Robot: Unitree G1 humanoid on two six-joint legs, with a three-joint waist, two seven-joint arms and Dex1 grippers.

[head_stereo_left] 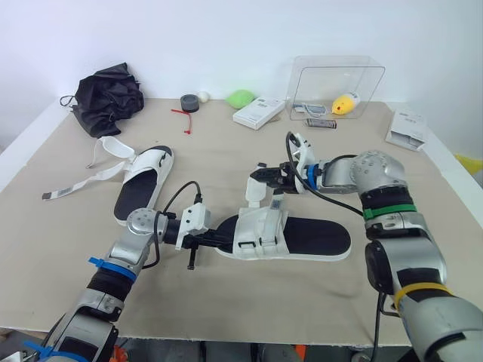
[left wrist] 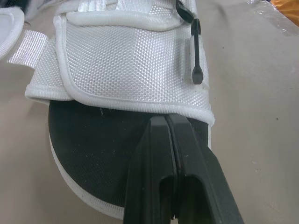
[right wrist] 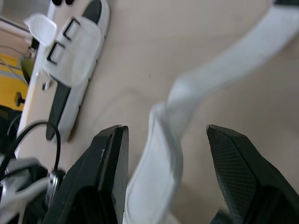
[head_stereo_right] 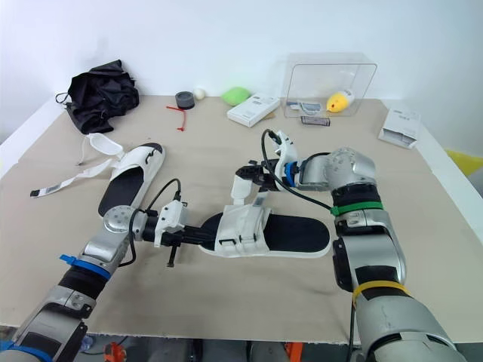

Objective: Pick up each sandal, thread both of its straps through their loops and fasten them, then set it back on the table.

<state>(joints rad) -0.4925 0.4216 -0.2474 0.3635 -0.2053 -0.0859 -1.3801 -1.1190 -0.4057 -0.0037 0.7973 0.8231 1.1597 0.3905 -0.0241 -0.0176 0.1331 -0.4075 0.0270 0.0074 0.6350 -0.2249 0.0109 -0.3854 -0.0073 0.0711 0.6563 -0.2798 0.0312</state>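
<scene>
The sandal (head_stereo_left: 302, 237) is lying on the surface (head_stereo_left: 226, 302), toe toward your left tool (left wrist: 164, 119), whose fingers (left wrist: 154, 154) are pressing together over the insole (left wrist: 93, 149). Your right tool (right wrist: 164, 129) is gaping around the raised strap (right wrist: 161, 158), gripping nothing; be closing near its tip before threading.

light bright, even | soft shadows under sandal (head_stereo_left: 317, 237) | strap (right wrist: 159, 154) blurred
</scene>
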